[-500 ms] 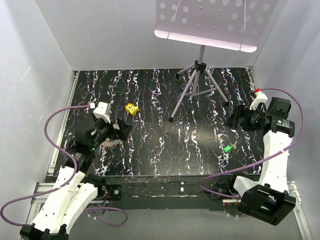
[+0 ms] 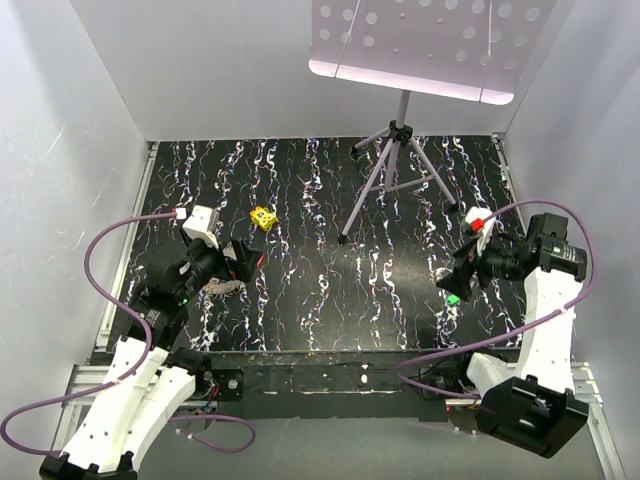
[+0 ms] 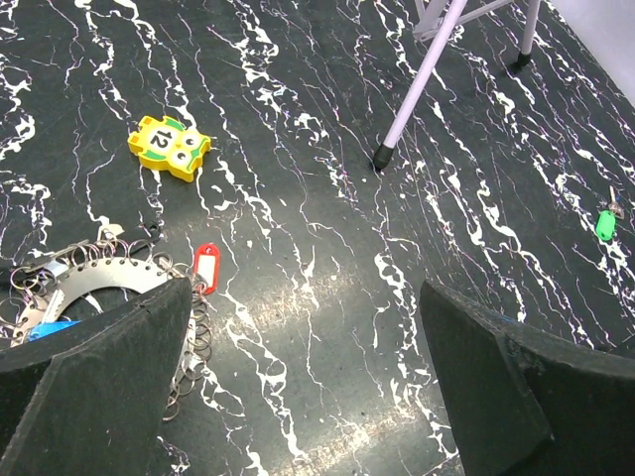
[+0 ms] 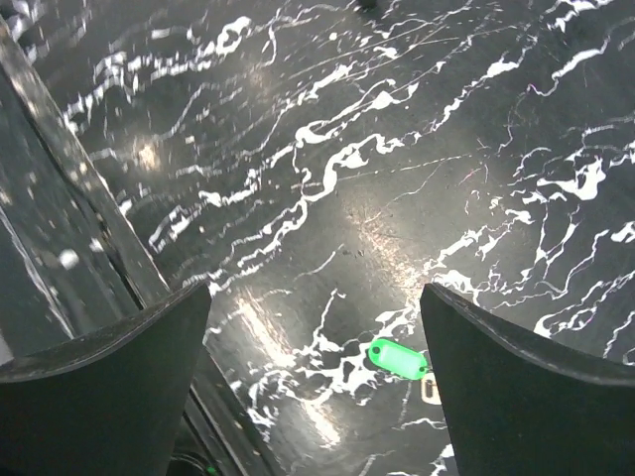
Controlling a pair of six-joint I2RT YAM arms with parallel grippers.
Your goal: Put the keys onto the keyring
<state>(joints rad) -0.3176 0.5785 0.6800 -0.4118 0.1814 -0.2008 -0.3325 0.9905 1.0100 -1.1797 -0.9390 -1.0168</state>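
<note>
Task looks early, maybe not begun. The keyring (image 3: 104, 276) lies as a silvery tangle of wire loops on the left side of the table (image 2: 330, 300), near edge, partly under the left claw (image 3: 306, 297). A red-headed key (image 3: 205, 266) lies touching the loops at their right; can't tell if it's threaded on or just beside. A blue bit peeks out under the left finger, too hidden to judge.

The green-headed key (image 4: 397, 359) is on the right side of the table, well apart from the keyring, so def. not on it. The right claw (image 4: 316, 293) hangs over it w/ jaws spread wide, gripping nothing; the key sits toward the right finger, not centred. The left claw is also spread wide and empty, above the table just right of the keyring.

Left to do, as I judge: pick up the green key, carry it across, thread it; same for any other loose keys. The yellow block (image 3: 169, 147) and tripod stand (image 2: 395, 160) are to the far side, not involved
</note>
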